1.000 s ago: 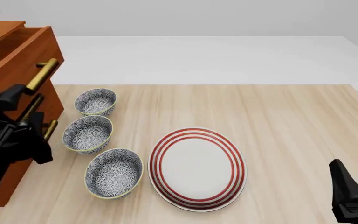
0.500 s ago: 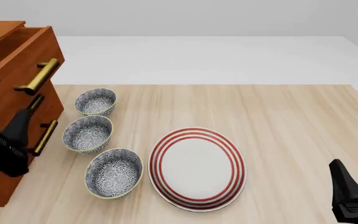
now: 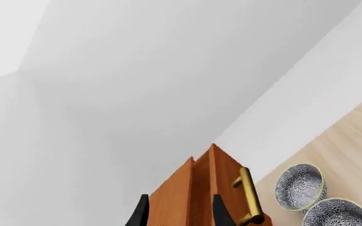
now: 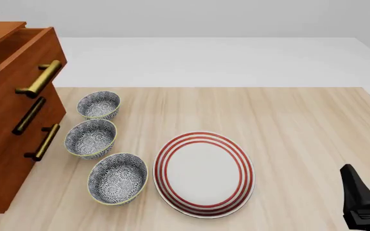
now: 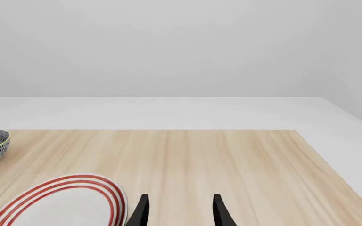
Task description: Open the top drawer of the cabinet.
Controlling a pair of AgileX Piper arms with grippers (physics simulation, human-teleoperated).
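The cabinet (image 4: pixel 5 144) stands at the table's far left beside three patterned bowls (image 4: pixel 91 137); it looks rigid, heavy wood, unlikely to shift. The top drawer (image 4: pixel 18 62) juts forward of the two below, apparently already open; it should slide stiffly on its runners. Best hold is its hard, possibly slippery brass handle (image 4: pixel 40 78), taken mid-bar; the left gripper (image 3: pixel 179 214) and right gripper (image 5: pixel 179 212) both stand apart, empty.

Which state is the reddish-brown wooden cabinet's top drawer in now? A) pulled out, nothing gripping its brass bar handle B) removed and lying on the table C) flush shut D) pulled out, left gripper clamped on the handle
A: in the front view the top drawer juts out past the two lower fronts, and its brass bar handle is bare, with no gripper on it.
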